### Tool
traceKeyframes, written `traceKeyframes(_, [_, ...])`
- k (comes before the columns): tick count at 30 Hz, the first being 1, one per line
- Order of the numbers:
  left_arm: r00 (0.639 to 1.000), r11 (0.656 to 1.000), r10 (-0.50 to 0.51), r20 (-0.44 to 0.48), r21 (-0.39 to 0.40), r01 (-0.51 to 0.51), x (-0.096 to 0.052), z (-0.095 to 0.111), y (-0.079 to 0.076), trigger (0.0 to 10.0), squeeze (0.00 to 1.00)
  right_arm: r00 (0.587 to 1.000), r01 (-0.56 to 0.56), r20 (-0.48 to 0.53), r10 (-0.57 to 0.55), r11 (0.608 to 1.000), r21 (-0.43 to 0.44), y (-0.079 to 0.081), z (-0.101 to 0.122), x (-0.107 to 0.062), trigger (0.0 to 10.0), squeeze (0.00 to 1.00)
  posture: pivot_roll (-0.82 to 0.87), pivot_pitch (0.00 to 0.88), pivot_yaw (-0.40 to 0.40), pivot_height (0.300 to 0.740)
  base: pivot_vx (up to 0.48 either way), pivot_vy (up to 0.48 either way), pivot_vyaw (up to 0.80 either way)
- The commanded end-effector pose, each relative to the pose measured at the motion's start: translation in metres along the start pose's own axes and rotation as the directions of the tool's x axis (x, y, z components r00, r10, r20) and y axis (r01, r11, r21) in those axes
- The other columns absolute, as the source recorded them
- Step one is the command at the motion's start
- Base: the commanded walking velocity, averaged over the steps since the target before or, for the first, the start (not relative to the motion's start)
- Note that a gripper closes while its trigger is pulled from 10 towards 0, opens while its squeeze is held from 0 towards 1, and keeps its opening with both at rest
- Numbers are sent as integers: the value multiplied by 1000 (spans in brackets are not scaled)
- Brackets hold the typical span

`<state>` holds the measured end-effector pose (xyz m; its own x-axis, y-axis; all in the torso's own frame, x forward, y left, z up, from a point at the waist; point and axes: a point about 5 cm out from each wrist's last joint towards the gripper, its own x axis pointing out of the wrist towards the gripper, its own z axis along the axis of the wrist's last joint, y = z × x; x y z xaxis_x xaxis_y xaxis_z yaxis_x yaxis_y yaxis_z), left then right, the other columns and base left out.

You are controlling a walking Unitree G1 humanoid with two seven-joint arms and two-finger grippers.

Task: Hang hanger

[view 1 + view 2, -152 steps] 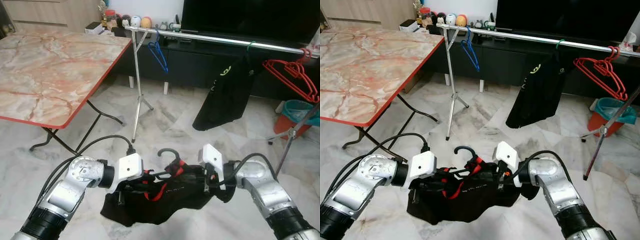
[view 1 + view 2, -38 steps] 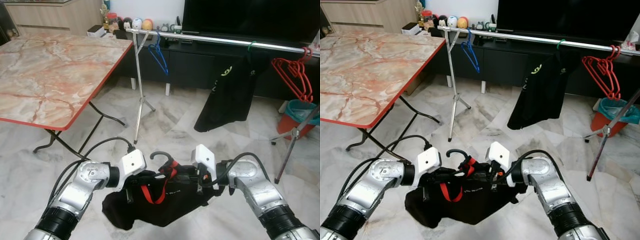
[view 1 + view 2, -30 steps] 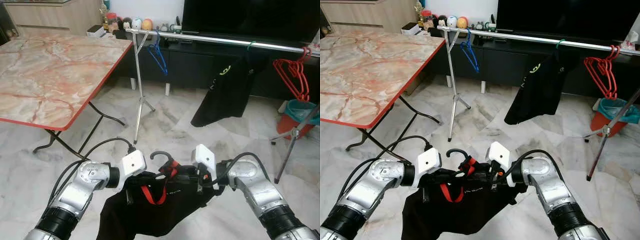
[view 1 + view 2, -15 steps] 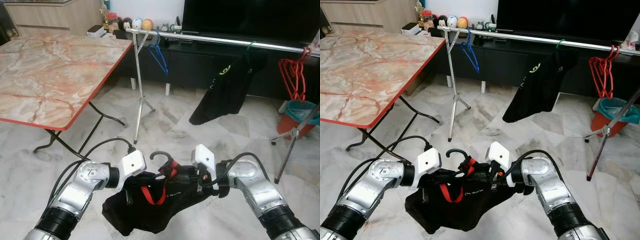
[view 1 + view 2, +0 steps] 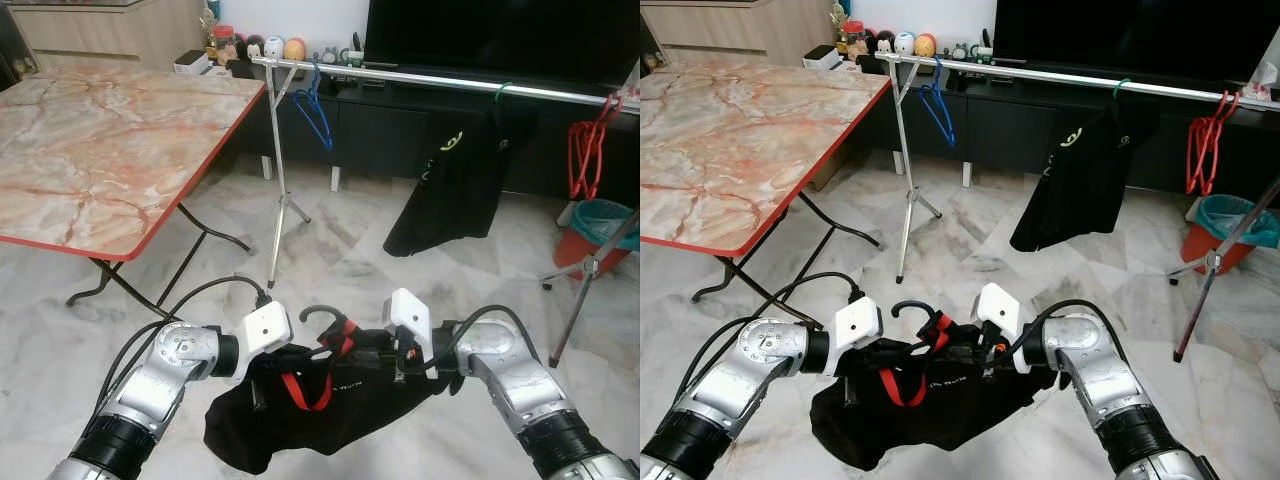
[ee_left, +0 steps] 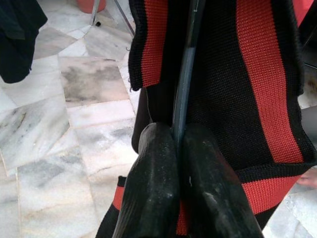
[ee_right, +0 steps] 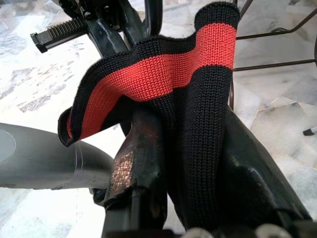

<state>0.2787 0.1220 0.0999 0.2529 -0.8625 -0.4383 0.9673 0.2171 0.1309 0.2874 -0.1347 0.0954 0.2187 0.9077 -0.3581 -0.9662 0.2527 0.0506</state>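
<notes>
A ribbed black-and-red knit collar (image 7: 163, 69) is being shown on the matt black garment (image 5: 320, 410). The thin hanger (image 6: 184, 74) is looking smooth. The rail (image 5: 440, 78) is gleaming as polished metal, the marble floor (image 5: 330, 240) is shining glossily.

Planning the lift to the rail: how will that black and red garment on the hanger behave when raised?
Likely floppy: the black garment with red knit trim sags below the dark hanger held between the left tool and the right tool. Probably light, and it may swing. Its ribbed collar could slip off the hanger.
</notes>
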Motion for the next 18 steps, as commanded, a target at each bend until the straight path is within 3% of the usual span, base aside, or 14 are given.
traceKeyframes(1, [1000, 1000, 14, 1, 8, -14, 0, 1, 2, 0, 0, 999, -27, 31, 28, 999, -29, 2, 7, 5, 10000, 0, 102, 0, -2, 740, 0, 0, 0])
traceKeyframes(16, [999, 1000, -6, -45, 12, 7, -3, -8, -3, 0, 0, 1000, -21, 12, 22, 999, -45, -5, 10, -8, 10000, 0, 92, 0, -8, 740, 0, 0, 0])
traceKeyframes(17, [999, 1000, -7, -47, 13, 8, -3, -8, -3, 0, 0, 999, -29, 15, 30, 999, -31, -4, 10, -9, 10000, 1000, 92, 0, -8, 740, 0, 0, 0])
traceKeyframes(18, [999, 1000, -7, -47, 13, 8, -3, -8, -3, 0, 0, 999, -29, 15, 30, 999, -31, -4, 10, -9, 10000, 1000, 92, 0, -8, 740, 0, 0, 0])
